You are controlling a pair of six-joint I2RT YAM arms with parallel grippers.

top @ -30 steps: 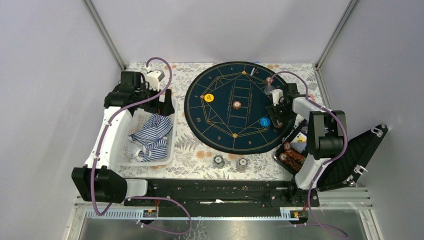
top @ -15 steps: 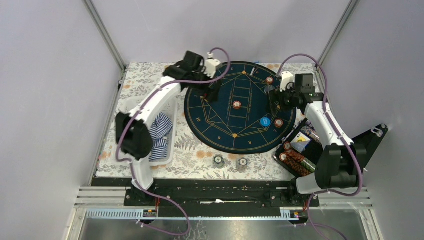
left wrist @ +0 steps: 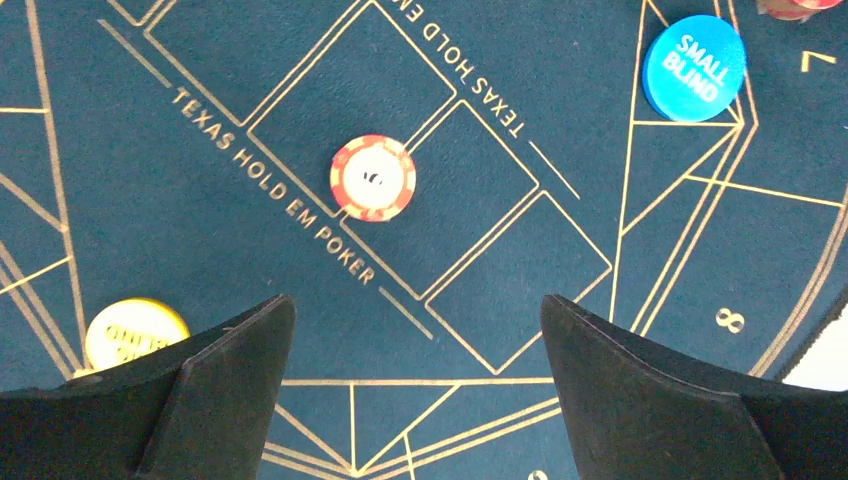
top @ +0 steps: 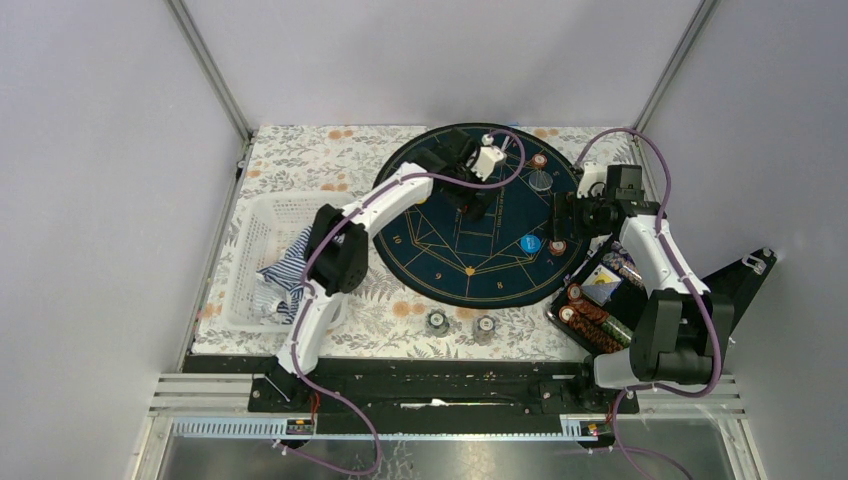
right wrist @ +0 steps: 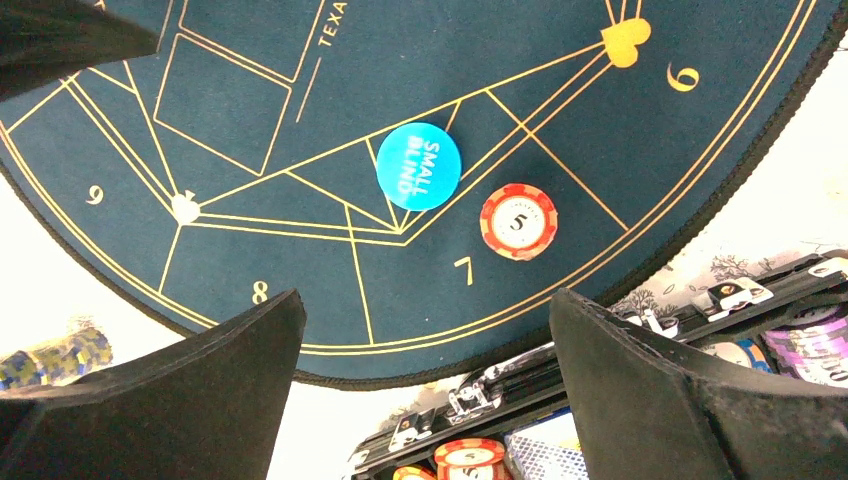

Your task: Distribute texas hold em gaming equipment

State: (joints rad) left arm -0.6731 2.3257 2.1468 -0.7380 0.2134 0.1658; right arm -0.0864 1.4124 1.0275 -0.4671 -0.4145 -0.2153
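My left gripper [top: 470,198] [left wrist: 415,310] is open and empty above the middle of the round dark blue mat [top: 440,255]. A red chip [left wrist: 372,177] lies just ahead of it, and the yellow disc [left wrist: 135,330] peeks out beside its left finger. My right gripper [top: 563,215] [right wrist: 425,300] is open and empty over the mat's right edge. The blue "small blind" disc [top: 530,243] [right wrist: 418,166] and a red chip [top: 557,246] [right wrist: 518,221] lie ahead of it. Another red chip [top: 540,160] sits far right on the mat. No red-backed cards show.
Two grey-green chip stacks [top: 436,321] [top: 485,326] stand on the floral table in front of the mat. An open black case [top: 700,300] at the right holds red chip rows [top: 585,312] and a blue-patterned pack [right wrist: 545,455]. A white basket [top: 250,225] holds the striped cloth [top: 290,270].
My left arm swung from the basket across to the middle of the mat. My right gripper rose over the mat's right edge.
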